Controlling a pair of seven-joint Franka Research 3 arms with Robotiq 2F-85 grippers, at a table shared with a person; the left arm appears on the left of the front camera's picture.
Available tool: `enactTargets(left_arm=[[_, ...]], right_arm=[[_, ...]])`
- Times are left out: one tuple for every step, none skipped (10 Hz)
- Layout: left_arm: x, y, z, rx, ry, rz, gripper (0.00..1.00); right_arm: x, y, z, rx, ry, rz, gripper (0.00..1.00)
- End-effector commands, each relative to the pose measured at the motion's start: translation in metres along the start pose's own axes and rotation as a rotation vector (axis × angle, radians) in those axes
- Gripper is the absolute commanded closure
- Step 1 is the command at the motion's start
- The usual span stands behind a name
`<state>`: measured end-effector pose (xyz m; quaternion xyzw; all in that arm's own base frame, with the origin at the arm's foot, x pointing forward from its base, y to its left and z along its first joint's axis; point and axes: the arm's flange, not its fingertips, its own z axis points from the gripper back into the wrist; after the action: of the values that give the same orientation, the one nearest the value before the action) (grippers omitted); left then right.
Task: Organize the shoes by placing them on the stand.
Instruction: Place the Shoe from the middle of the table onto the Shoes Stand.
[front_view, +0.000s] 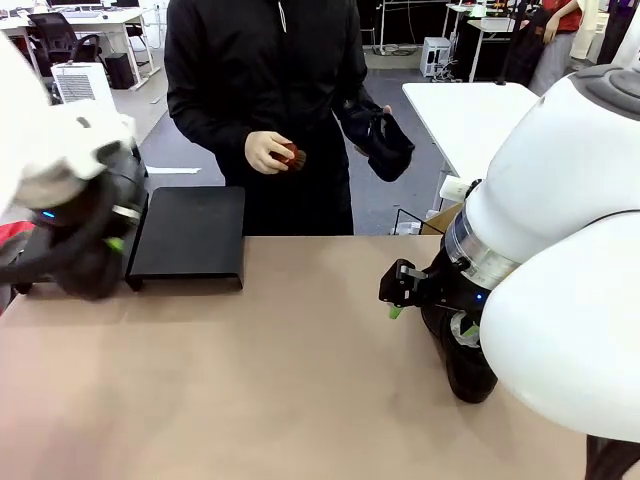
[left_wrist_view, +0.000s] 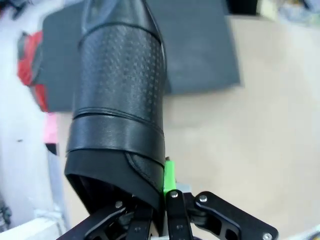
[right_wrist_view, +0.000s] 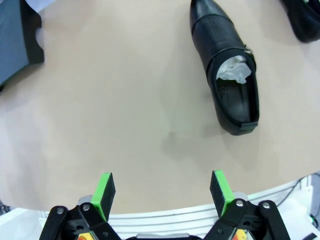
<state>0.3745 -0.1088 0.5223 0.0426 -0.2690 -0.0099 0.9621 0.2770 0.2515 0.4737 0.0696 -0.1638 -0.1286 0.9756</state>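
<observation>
Black perforated leather: the left hand, fully closed, pinches the heel collar of one shoe, its toe pointing toward the stand in the left wrist view. The right hand hovers empty, pads wide apart; its wrist view gives another shoe lying on the beige counter, well apart. Front view: a person across the counter holds a third shoe and a brush, grey office floor behind.
</observation>
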Motion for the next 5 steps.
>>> enactTargets(left_arm=[[0.035,0.053,-0.039,0.059,-0.117,-0.039,1.00],[0.054,0.077,-0.065,0.070,-0.126,-0.052,1.00],[0.070,0.095,-0.086,0.110,-0.138,-0.052,1.00],[0.083,0.106,-0.102,0.128,-0.145,-0.095,1.00],[0.089,0.102,-0.103,0.097,-0.133,-0.073,1.00]], right_arm=[[0.004,0.002,-0.001,0.019,0.000,0.004,0.00],[0.004,0.002,-0.001,0.019,0.000,0.004,0.00],[0.004,0.002,-0.001,0.019,0.000,0.004,0.00],[0.004,0.002,-0.001,0.019,0.000,0.004,0.00],[0.004,0.002,-0.001,0.019,0.000,0.004,0.00]])
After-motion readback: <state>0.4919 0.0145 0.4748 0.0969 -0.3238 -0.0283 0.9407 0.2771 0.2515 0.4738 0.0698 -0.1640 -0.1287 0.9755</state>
